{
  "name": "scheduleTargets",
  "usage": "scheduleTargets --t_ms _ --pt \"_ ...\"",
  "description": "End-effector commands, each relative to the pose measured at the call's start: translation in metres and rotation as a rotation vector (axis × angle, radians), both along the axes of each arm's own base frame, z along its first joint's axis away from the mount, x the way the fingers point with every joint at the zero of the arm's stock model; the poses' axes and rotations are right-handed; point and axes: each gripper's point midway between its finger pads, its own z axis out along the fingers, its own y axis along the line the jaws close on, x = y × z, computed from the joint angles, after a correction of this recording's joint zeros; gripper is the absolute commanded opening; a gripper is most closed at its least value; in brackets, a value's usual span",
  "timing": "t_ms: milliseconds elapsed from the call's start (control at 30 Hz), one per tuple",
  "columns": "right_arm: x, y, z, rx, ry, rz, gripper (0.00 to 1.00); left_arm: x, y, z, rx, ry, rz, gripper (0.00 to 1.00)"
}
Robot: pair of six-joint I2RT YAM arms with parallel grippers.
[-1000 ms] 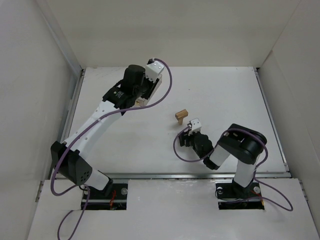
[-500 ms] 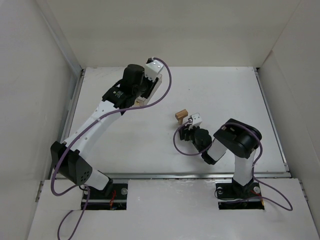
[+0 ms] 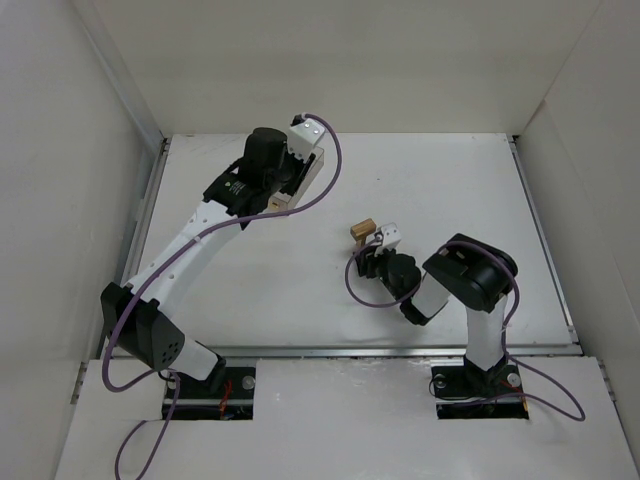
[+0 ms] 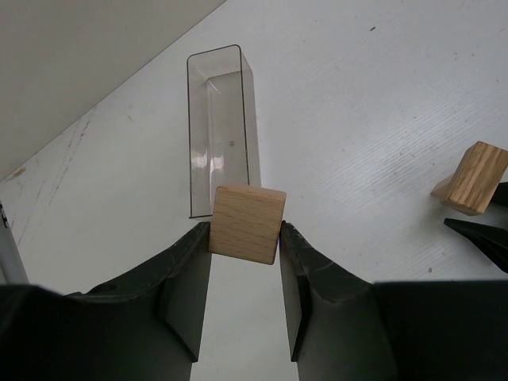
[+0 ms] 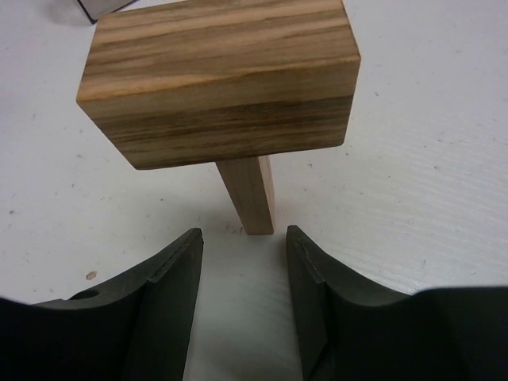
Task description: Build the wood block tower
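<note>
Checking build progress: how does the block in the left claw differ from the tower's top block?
The held block is pale, fine-grained and pinched in the left claw; the tower's top block is darker, boldly streaked and rests crosswise on a thin upright block, the open right claw not touching it. Both are wood.

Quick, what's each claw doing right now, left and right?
Left claw: shut on a wood block.
Right claw: open, empty, just short of the wood block tower.
</note>
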Motion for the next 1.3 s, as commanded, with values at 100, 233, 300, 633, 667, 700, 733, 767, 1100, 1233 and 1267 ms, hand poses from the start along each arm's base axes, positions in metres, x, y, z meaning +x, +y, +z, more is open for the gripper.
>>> scheduleTargets --t_ms 100,233,300,633,667,700,733,767,1100,1233,1267 --pt "0.014 0.012 0.104 0.307 -0.323 0.015 0.52 0.005 0.001 0.020 -0.029 -0.066 0.005 0.00" --pt "0.014 0.013 0.104 0.304 -0.325 0.034 0.49 0.005 0.001 0.020 -0.021 -0.069 0.001 0.00" --pt "0.013 0.014 0.104 0.304 -0.325 0.046 0.48 0.005 0.001 0.020 -0.021 -0.069 0.001 0.00" --pt "0.009 0.024 0.107 0.307 -0.332 0.104 0.44 0.005 0.001 0.018 -0.021 -0.069 0.001 0.00" --pt "0.009 0.024 0.107 0.307 -0.332 0.104 0.44 0.005 0.001 0.018 -0.021 -0.069 0.001 0.00" --pt "0.008 0.025 0.107 0.307 -0.332 0.115 0.44 0.005 0.001 0.018 -0.021 -0.069 0.001 0.00" --pt "0.008 0.026 0.107 0.307 -0.332 0.115 0.44 0.005 0.001 0.018 -0.021 -0.069 0.001 0.00" --pt "0.008 0.026 0.107 0.315 -0.328 0.115 0.44 0.005 0.001 0.018 -0.021 -0.069 0.001 0.00" --pt "0.009 0.021 0.104 0.311 -0.320 0.087 0.44 0.005 0.001 0.014 -0.016 -0.061 0.001 0.00" --pt "0.009 0.021 0.104 0.311 -0.320 0.087 0.44 0.005 0.001 0.014 -0.009 -0.065 -0.003 0.00" --pt "0.009 0.021 0.104 0.319 -0.316 0.087 0.44 0.005 0.001 0.014 -0.009 -0.065 -0.003 0.00"
